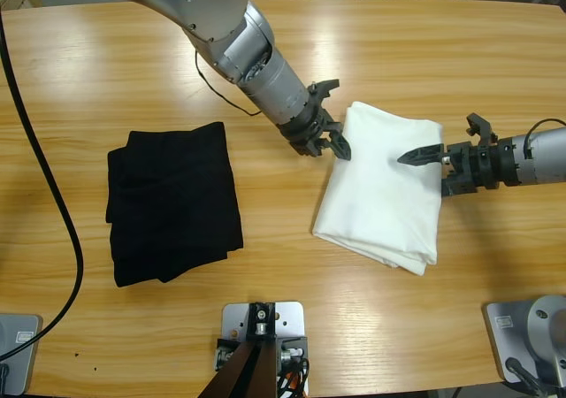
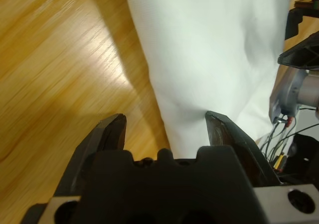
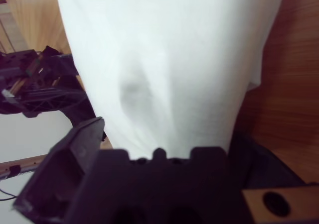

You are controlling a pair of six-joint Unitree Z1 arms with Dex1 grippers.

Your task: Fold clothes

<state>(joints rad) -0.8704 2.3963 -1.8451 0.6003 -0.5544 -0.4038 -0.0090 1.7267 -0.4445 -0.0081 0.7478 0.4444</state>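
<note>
The folded white T-shirt (image 1: 382, 186) lies right of centre on the bench (image 1: 292, 44); the folded black garment (image 1: 172, 202) lies well apart, left. The left hand (image 1: 329, 141) is released at the shirt's left edge. The right hand (image 1: 423, 156) hovers over its right side; it is open and empty. Both flank the shirt, probably for the next fold.

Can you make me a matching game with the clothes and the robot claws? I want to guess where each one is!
Things:
1. white T-shirt
2. black garment
3. left gripper
4. right gripper

Places:
A. lying alone, far from both arms
B. folded, between the two grippers
C. over the white cloth's right part
D. at the white cloth's upper left edge

Pairs: 1-B, 2-A, 3-D, 4-C
</note>
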